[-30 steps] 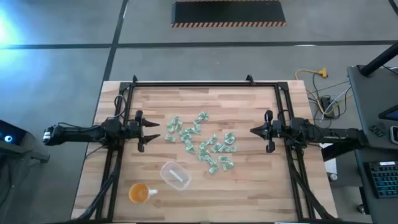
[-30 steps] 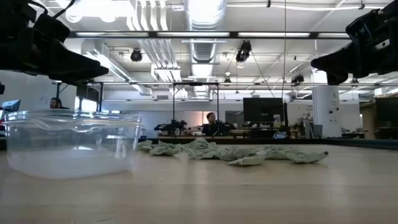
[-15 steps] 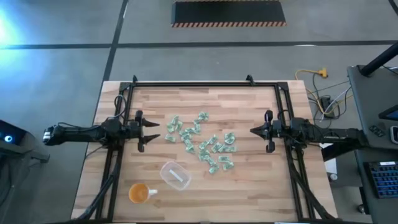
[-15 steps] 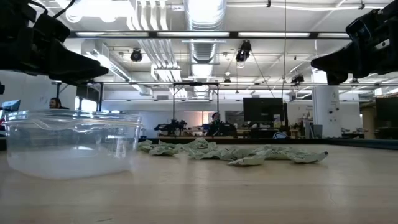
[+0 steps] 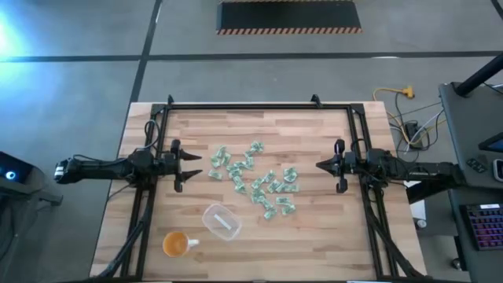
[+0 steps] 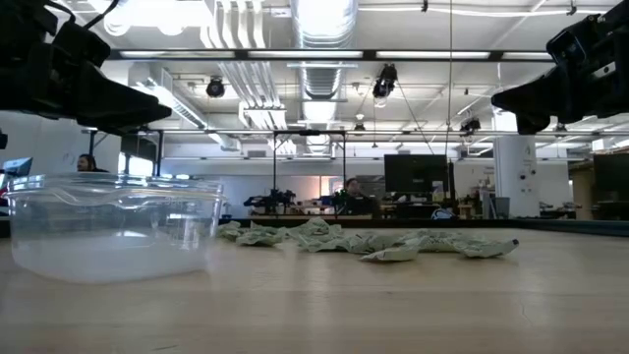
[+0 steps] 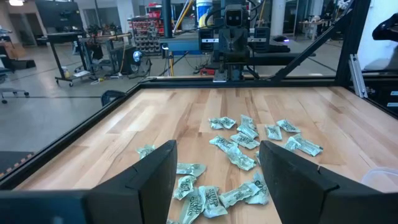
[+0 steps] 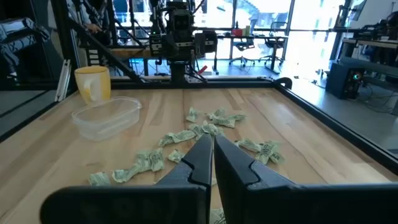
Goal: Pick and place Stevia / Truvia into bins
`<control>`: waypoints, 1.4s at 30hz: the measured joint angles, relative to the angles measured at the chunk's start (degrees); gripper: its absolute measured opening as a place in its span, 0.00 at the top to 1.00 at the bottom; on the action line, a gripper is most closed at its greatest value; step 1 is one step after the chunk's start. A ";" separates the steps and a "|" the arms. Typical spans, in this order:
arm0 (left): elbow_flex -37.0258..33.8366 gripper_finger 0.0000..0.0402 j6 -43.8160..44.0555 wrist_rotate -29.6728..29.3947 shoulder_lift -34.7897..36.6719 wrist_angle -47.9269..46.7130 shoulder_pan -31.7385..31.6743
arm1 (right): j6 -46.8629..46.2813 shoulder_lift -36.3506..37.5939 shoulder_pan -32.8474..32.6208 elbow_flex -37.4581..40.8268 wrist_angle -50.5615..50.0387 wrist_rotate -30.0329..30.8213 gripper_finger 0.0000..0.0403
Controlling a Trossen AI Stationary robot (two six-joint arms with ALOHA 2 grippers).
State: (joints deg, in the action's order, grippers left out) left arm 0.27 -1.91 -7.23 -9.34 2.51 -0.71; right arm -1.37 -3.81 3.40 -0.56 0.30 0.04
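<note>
Overhead, the left pincer [image 5: 191, 167] hangs at the worktop's left side with its two fingers spread apart and nothing between them; its own wrist view confirms the gap, the dark fingers [image 7: 152, 180] framing the packets beyond. The right pincer [image 5: 321, 166] faces it from the right side with its fingers pressed together, empty — its wrist view shows them meeting in a single closed wedge [image 8: 209, 163].

Between the two lies the Stevia / Truvia [image 5: 255, 181], a loose scatter of pale green and white packets across the middle of the worktop [image 5: 314, 236]. The clear bin [image 5: 221, 221] sits nearer the front edge, just clear of the scatter, and from above a single white strip shows inside it. An orange cup [image 5: 177, 244] stands apart from the bin, closer to the front left corner.

The low view adds what the overhead cannot: both pincers are well above the wood, and the bin [image 6: 113, 226] looms large in the foreground with the packets [image 6: 373, 241] in a low heap behind it. The low view leaves out the cup, which the right wrist view shows [image 8: 93, 83] standing just behind the bin [image 8: 107, 116].

Compared with a second ago, arms, packets, bin and cup are all where they were — only a person [image 6: 356, 195] in the room behind has shifted slightly.
</note>
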 joint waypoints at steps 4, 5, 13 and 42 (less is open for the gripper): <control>0.00 0.47 0.00 0.00 0.00 0.01 -0.02 | -0.01 -0.01 0.00 0.00 0.00 0.01 0.98; 0.00 0.47 -0.02 0.00 0.00 0.00 0.00 | 0.00 0.00 0.00 0.00 0.01 0.01 0.98; 0.00 0.47 -0.02 0.00 0.00 0.00 -0.02 | 0.00 0.00 0.00 -0.01 0.00 0.01 0.98; 0.00 0.47 0.00 0.00 0.00 0.02 0.00 | 1.49 0.02 0.00 -0.02 2.40 0.01 0.98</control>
State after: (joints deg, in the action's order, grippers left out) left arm 0.27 -1.92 -7.22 -9.34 2.52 -0.71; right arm 0.13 -3.79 3.40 -0.58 2.70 0.05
